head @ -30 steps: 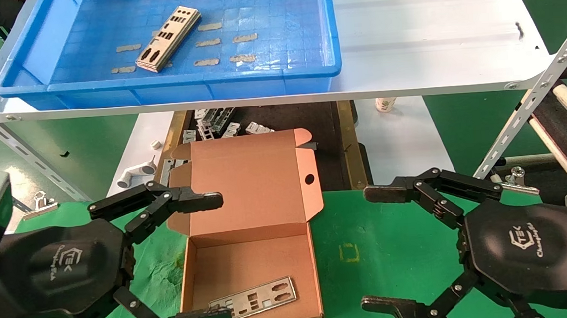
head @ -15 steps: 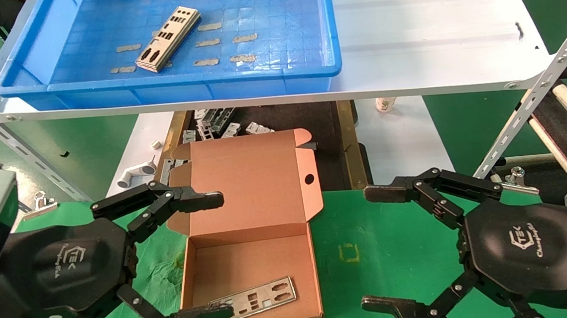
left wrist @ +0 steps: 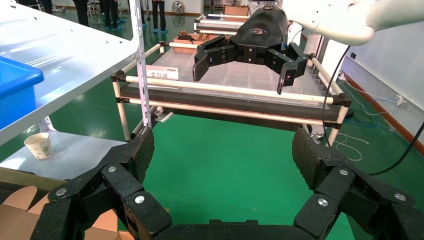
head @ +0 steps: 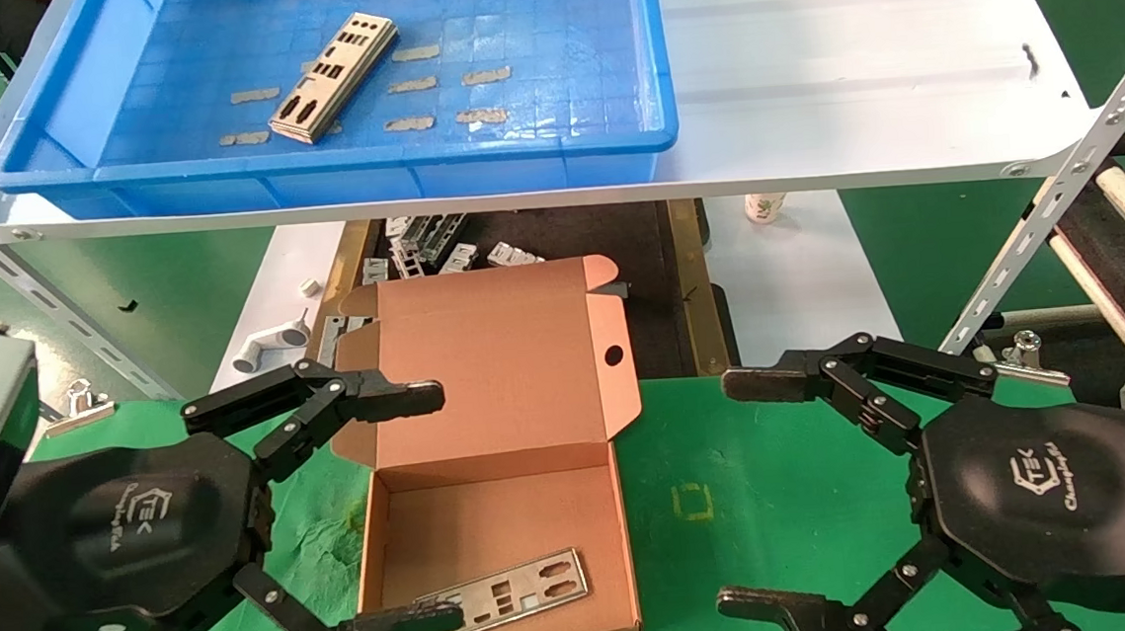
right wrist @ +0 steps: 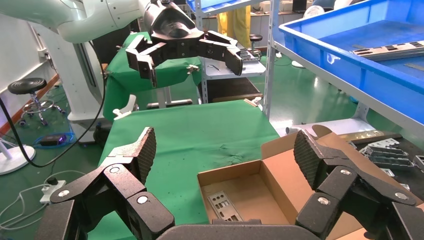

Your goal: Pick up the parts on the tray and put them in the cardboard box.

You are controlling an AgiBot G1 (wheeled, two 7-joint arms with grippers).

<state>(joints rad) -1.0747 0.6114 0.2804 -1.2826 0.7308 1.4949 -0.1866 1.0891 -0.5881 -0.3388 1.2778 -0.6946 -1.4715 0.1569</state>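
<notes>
So one punched silver-grey metal plate was seen lying flat in the open brown cardboard box, another stack in the bright-blue plastic tray; left gripper and right gripper were both spread wide, nothing held.

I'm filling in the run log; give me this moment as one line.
left claw: open, beside cardboard box | right claw: open, empty | box: one part | tray: parts remain

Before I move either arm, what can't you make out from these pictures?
- Head view: whether the silver-grey metal plates in the bright-blue plastic tray are one or several; too small.
- Head view: the lower left gripper finger hides one end of the plate in the brown cardboard box.
- Right gripper: base cropped.
</notes>
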